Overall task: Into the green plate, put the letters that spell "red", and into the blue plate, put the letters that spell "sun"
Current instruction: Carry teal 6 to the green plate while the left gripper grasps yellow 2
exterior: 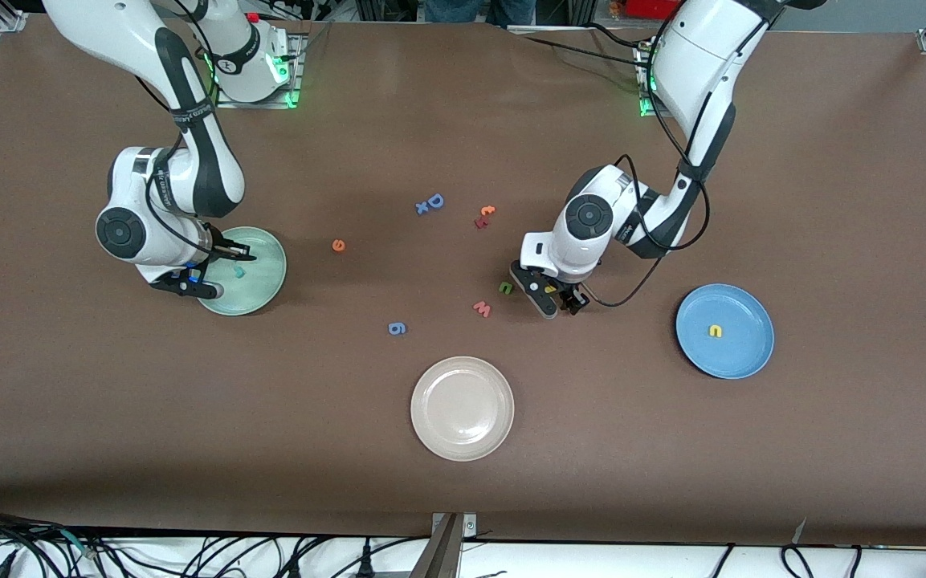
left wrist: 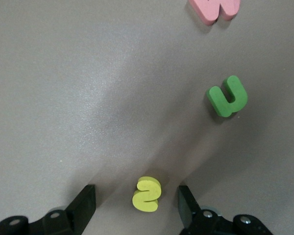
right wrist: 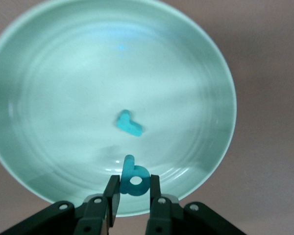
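**Teal "d" held over the green plate, yellow "s" between open fingers**

We see the right gripper (right wrist: pixel 133 196) pinching the teal "d" (right wrist: pixel 134 177) above the green plate (exterior: pixel 266 277), at that plate's rim. The small teal "r" (right wrist: pixel 129 123) already lies in the plate near its middle. Taking the green plate as our landmark, the orange "e" (exterior: pixel 338 245) sits on the table toward the left arm's end. Farther that way, the left gripper (left wrist: pixel 137 205) is low over the table, fingers spread on either side of the yellow "s" (left wrist: pixel 147 194) without touching it. The green "u" (left wrist: pixel 228 96) lies just beside, then the pink "w" (exterior: pixel 482 308). Farthest from the green plate, the blue plate (exterior: pixel 744 357) holds a yellow arch letter (exterior: pixel 715 330).
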